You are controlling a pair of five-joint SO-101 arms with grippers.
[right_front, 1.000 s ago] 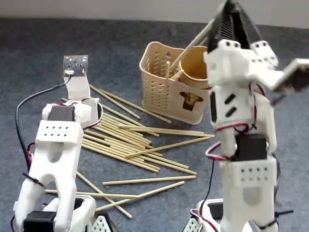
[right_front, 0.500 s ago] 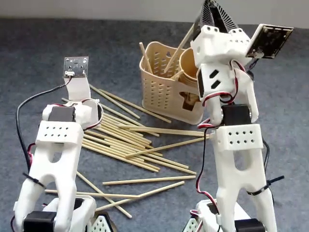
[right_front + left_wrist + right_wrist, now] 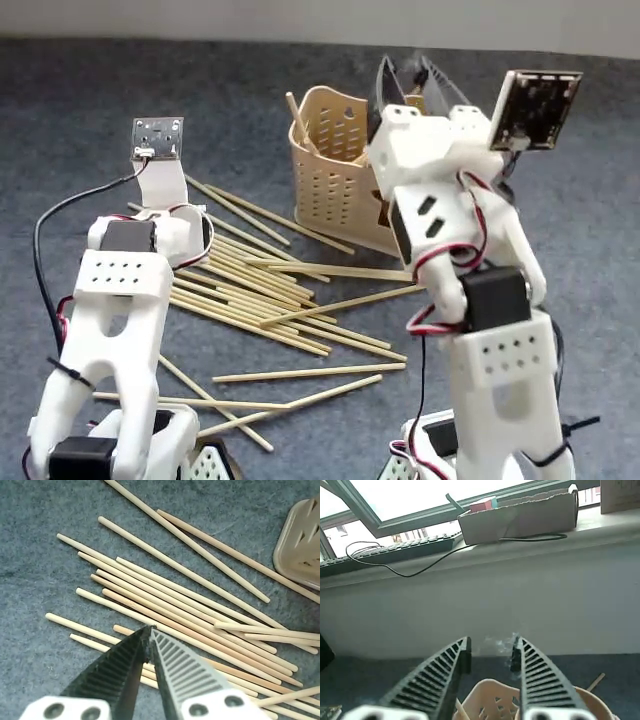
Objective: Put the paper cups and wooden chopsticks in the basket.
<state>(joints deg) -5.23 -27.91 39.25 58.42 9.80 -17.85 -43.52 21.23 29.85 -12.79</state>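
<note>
Here, the grey table point(image 3: 70, 90) carries everything. The right arm point(image 3: 470, 300) stands tall and its right pincer point(image 3: 491, 647) is raised above the basket point(image 3: 325, 180), with the two black fingers spread apart and nothing between them. The basket is directly below this pincer and a little in front of it. It is cream, with rows of holes in its walls, and it stands upright on the table.

The left arm point(image 3: 115, 300) is low, on the other side of the table. Its left pincer point(image 3: 150, 629) has its fingers pressed together, tip against tip, and they hold nothing. The tips hang just above the pile of loose chopsticks point(image 3: 260, 290). One corner of the basket is to the side of this pincer, well apart from the tips.

A rounded tan rim, seemingly a paper cup point(image 3: 592, 702), sits inside the basket, under the right pincer and to one side of it.

The loose chopsticks lie flat on the table under and beyond the left pincer, many of them side by side and touching, some crossed over others. Two chopsticks stand tilted inside the basket, below the right pincer, with their ends above the rim.
</note>
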